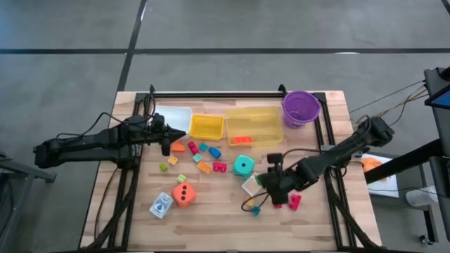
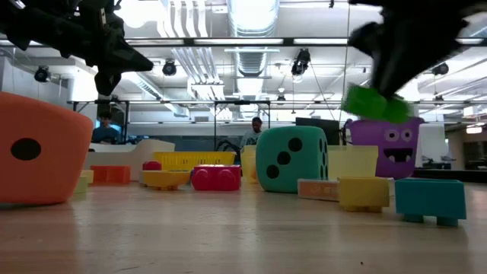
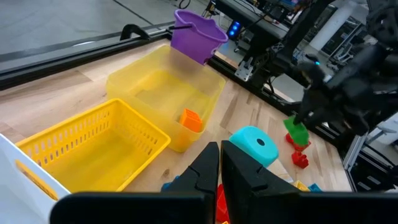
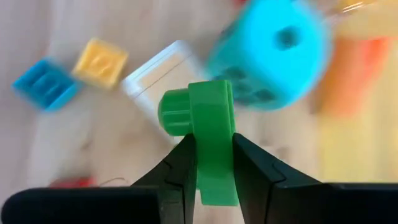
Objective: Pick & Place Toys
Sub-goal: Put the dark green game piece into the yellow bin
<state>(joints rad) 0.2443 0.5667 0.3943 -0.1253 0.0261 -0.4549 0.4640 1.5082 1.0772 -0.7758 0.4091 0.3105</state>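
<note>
A green brick (image 4: 211, 124) hangs in the air with my right gripper (image 4: 214, 140) shut on it, above the table's near right part (image 1: 269, 184), beside the teal die (image 1: 243, 166). The brick also shows high up in the low view (image 2: 373, 103). Several small bright bricks (image 1: 200, 158) lie flat mid-table. The orange die (image 1: 183, 195) and the blue-white card box (image 1: 161, 205) rest near the front left. My left gripper (image 3: 219, 150) hovers shut and empty over the table's left part (image 1: 167, 144). My right gripper pinches the green brick's two broad faces (image 4: 219, 163) between its two fingers. The fingers slant down toward the table. The brick is lifted clear of the table, its far end reaching past the fingertips, with a round stud (image 4: 174, 113) sticking out sideways.
Along the far side stand a white bin (image 1: 172, 116), a yellow basket (image 1: 207, 127), a clear yellow bin (image 1: 253, 126) with an orange brick (image 3: 191, 119) inside, and a purple bucket (image 1: 301, 107). Red bricks (image 1: 294, 202) and a teal brick (image 1: 255, 209) lie below my right gripper.
</note>
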